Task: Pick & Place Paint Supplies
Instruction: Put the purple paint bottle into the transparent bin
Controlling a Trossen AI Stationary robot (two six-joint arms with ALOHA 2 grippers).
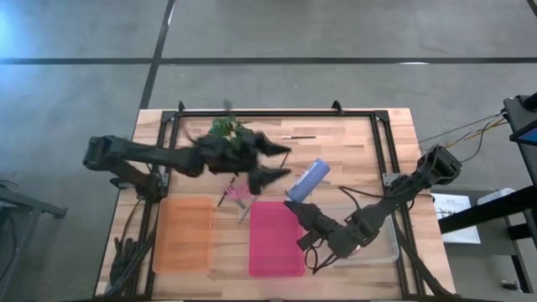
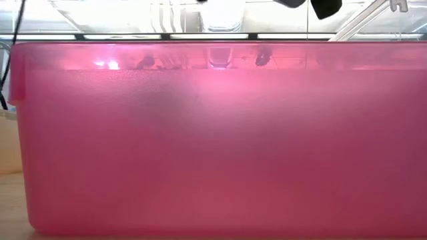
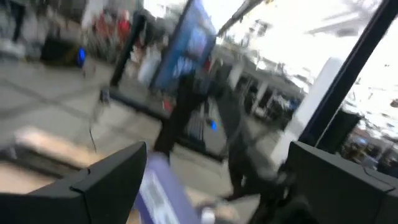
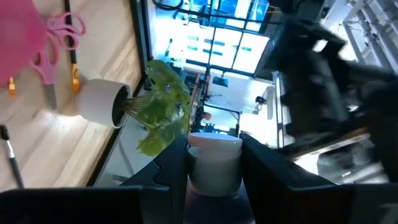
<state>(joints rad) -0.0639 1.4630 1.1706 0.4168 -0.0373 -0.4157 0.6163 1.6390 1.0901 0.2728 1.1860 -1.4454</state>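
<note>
The left tool (image 1: 281,164) hangs wide open and empty over the counter (image 1: 352,138) middle, the potted plant (image 1: 228,128) behind it and bare wood toward the far edge. The right tool (image 1: 295,210) grips a blue-and-white paint bottle (image 1: 308,179) between the pink bin (image 1: 275,239) and clear bin (image 1: 388,252). Pink scissors (image 1: 235,194) lie between the orange bin (image 1: 182,235) and pink bin.

Wooden table (image 1: 352,147) with dark frame rails stands on grey floor (image 1: 75,92) crossed by dark seam lines (bright glare at upper left); beyond it, brightly lit windows (image 4: 217,37), possibly glazed partitions.
</note>
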